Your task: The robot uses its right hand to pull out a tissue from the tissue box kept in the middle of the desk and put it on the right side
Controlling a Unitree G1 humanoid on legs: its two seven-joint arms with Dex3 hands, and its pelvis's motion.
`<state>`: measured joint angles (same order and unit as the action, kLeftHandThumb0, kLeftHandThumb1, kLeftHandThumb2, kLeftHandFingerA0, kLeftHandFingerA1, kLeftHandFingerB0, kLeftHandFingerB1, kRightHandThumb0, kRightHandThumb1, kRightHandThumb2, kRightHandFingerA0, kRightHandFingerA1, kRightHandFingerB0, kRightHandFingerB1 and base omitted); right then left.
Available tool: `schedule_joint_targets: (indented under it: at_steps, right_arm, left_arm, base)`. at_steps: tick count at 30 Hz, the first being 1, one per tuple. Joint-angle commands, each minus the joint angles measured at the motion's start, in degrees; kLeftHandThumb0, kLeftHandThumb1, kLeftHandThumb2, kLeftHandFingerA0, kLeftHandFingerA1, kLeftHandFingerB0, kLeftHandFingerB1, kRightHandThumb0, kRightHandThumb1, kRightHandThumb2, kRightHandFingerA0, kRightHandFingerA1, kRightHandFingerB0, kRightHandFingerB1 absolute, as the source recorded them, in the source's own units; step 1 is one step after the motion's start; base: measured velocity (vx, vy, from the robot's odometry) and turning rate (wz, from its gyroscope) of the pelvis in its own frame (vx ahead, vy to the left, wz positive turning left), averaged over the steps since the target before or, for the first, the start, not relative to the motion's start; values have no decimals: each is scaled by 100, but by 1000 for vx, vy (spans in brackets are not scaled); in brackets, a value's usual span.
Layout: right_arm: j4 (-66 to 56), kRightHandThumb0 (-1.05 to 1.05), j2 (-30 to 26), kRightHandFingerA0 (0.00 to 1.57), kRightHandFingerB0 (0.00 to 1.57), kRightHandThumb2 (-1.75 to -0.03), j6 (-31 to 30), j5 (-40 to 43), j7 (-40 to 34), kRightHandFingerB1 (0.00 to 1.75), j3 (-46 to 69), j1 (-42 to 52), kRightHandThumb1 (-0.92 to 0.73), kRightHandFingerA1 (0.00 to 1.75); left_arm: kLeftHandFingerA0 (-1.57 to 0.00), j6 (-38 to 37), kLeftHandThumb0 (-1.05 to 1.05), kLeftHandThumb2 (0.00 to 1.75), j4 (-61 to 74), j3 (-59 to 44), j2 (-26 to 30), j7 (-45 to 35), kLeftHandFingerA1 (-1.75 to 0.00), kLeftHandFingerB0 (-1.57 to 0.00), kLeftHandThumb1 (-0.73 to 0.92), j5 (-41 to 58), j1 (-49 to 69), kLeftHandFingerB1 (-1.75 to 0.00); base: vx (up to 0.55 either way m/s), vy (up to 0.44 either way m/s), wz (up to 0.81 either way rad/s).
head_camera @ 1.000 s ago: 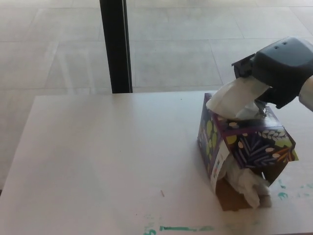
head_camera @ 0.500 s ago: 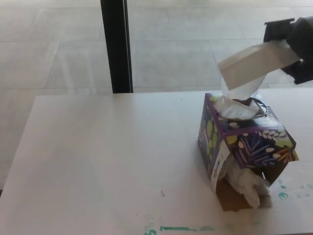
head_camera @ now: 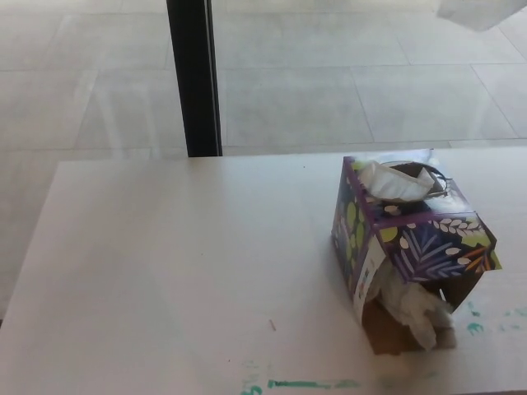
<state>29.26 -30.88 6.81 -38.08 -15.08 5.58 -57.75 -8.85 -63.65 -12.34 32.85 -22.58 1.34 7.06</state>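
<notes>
Though cropped at top edge, tissue (head_camera: pixel 482 11) shows | hands unseen

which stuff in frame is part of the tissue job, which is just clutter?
Job:
- tissue box
- pulled tissue, at top edge, clear of the box
- desk

Clutter:
- crumpled tissue spilling from the box's torn side
- green marks
- black post

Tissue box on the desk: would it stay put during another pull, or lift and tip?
The tissue box probably stays put, as it did during this pull, though it looks like light cardboard, and its torn front spills tissue. It already sits skewed on the desk.
</notes>
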Motion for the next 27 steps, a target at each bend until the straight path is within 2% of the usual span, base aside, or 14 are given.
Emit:
schedule_joint_targets:
  at_steps: [1, 6, 9, 12, 14, 16, 17, 18, 21, 23, 24, 25, 26, 27]
  right_arm:
    - [282, -20, -556, 100, 84, -123, -345, 439, -936, 155, 753, -400, -47, 175]
    - [165, -21, -942, 96, 79, -116, -698, 196, -544, 154, 628, -172, -44, 175]
    - [25, -18, -1363, 94, 82, -106, -380, -5, -306, 139, 350, 710, -44, 174]
    - [-302, -20, -1520, 95, 82, -101, -455, -44, -32, 138, 159, 1319, -48, 171]
    - [-489, -16, -1594, 100, 84, -92, -493, -86, 293, 130, -9, 2072, -58, 165]
    - [-513, -18, -1584, 87, 83, -70, -581, -153, 430, 120, -176, 2484, -62, 158]
    - [-272, -13, -1606, 85, 77, -71, -206, -129, 363, 127, -335, 2831, -66, 159]
    - [-235, -21, -1626, 77, 69, -71, -398, -227, 612, 133, -505, 2934, -70, 163]
    - [-245, -23, -1626, 90, 72, -67, -326, -121, 705, 132, -649, 3224, -69, 170]
    - [-340, -20, -1631, 85, 72, -77, -171, -145, 797, 133, -882, 3634, -66, 161]
    - [-313, -20, -1628, 84, 67, -75, -66, -116, 804, 136, -970, 3772, -66, 165]
    - [-339, -22, -1619, 79, 69, -72, 35, -62, 796, 135, -1006, 3870, -65, 167]
    - [-368, -24, -1574, 90, 62, -67, 34, -64, 771, 140, -1078, 3970, -67, 175]
    - [-365, -16, -1516, 93, 66, -72, 103, -87, 705, 139, -1184, 4117, -67, 169]
  left_arm:
    - [-55, -284, -75, 67, 45, -64, 126, -52, -50, -43, 92, 63, 172, -40]
    - [-56, -289, -73, 67, -37, -66, 131, -45, -49, -43, 91, 50, 123, -39]
    - [-59, -215, -72, 66, 2, -112, 116, -60, -53, -45, 89, 101, 116, -40]
    - [-58, -233, -72, 67, -24, -102, 102, -61, -51, -44, 89, 76, 99, -40]
    - [-58, -270, -73, 67, -156, -65, 90, 1, -49, -45, 89, 18, 30, -39]
    - [-57, -242, -73, 67, -169, -81, 89, -24, -49, -44, 89, 43, -1, -39]
    - [-58, -232, -72, 67, -79, -108, 101, -67, -52, -42, 88, 83, 24, -39]
    - [-58, -253, -72, 66, -39, -107, 111, -90, -52, -43, 89, 85, 49, -39]
    - [-57, -224, -71, 67, 20, -98, 116, -83, -49, -41, 89, 74, 39, -39]
    - [-57, -195, -71, 67, 16, -81, 122, -43, -51, -41, 89, 46, -10, -39]
    - [-51, -209, -69, 106, -36, -84, 120, -40, -62, -35, 70, 45, -30, -53]
    - [-57, -195, -71, 67, -44, -92, 121, -60, -51, -41, 88, 58, -34, -39]
    - [-57, -194, -71, 66, -62, -104, 114, -65, -50, -41, 88, 72, -42, -39]
    - [-58, -189, -71, 66, -90, -103, 104, -64, -50, -41, 88, 72, -57, -39]
  base:
    - [0, 0, 0]
    - [0, 0, 0]
    - [0, 0, 0]
    - [0, 0, 0]
    - [0, 0, 0]
    - [0, 0, 0]
    - [0, 0, 0]
    - [0, 0, 0]
    - [0, 0, 0]
    - [0, 0, 0]
    - [0, 0, 0]
    - [0, 0, 0]
    - [0, 0, 0]
    - [0, 0, 0]
